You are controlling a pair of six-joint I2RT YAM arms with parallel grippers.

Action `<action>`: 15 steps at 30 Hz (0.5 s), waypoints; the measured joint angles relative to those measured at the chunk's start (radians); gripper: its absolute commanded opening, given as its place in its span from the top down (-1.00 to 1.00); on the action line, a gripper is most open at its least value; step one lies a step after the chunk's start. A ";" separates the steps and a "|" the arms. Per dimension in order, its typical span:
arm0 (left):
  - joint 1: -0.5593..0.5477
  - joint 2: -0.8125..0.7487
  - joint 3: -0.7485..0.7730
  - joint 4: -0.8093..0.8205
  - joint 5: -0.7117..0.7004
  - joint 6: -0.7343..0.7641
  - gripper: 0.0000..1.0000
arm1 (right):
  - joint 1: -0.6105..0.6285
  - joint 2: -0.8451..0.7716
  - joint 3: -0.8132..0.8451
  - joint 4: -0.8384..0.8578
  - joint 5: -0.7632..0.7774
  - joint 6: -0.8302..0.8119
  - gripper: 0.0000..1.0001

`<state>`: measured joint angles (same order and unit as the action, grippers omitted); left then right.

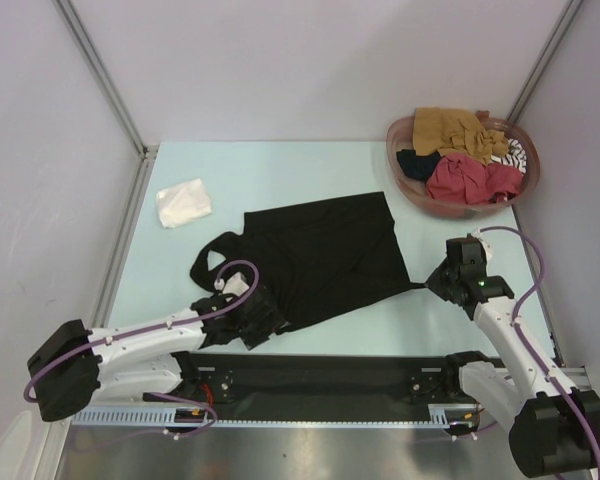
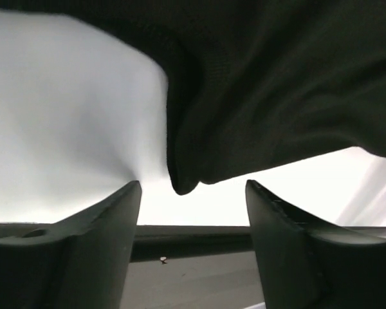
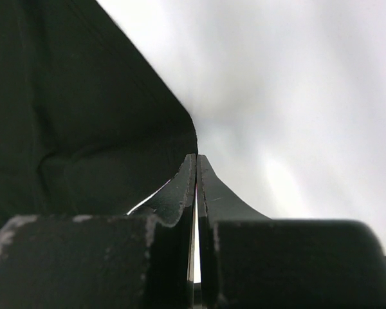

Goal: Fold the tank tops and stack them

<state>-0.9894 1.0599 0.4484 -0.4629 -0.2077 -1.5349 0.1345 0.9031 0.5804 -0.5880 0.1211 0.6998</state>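
Observation:
A large black tank top (image 1: 325, 255) lies spread flat in the middle of the table. My left gripper (image 1: 263, 320) sits at its near left corner. In the left wrist view the left gripper (image 2: 193, 187) is open, and a fold of the black tank top (image 2: 276, 84) hangs just above the gap, gripped by neither finger. My right gripper (image 1: 431, 283) is shut on the near right corner, which is drawn out to a point. In the right wrist view the right gripper (image 3: 196, 157) is pinched shut at the edge of the black tank top (image 3: 83, 116). A folded white tank top (image 1: 183, 202) lies at the far left.
A round reddish-brown basket (image 1: 400, 135) at the far right corner holds mustard (image 1: 455, 128), red (image 1: 470, 178) and striped (image 1: 515, 153) tank tops. Grey walls close in the table on the left, back and right. The arm bases and a black rail (image 1: 330, 378) run along the near edge.

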 measured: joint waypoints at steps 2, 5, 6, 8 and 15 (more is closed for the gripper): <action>-0.004 0.000 0.016 -0.017 -0.014 0.045 -0.50 | 0.000 0.000 -0.001 -0.002 -0.002 0.000 1.00; -0.009 -0.008 0.041 -0.019 -0.032 0.161 -0.63 | -0.001 0.000 -0.001 -0.002 -0.004 0.000 1.00; -0.010 -0.011 0.047 -0.019 -0.035 0.212 -0.76 | -0.001 0.001 -0.001 -0.002 -0.006 0.000 1.00; -0.012 -0.015 0.055 -0.011 -0.032 0.314 -0.92 | -0.001 0.004 -0.003 0.002 -0.010 0.000 1.00; -0.100 0.101 0.159 -0.026 -0.043 0.660 -0.47 | -0.001 0.027 -0.010 0.009 -0.026 -0.002 1.00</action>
<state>-1.0897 1.1606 0.6079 -0.4892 -0.2504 -0.8745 0.1333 0.9298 0.5701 -0.5793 0.0952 0.6983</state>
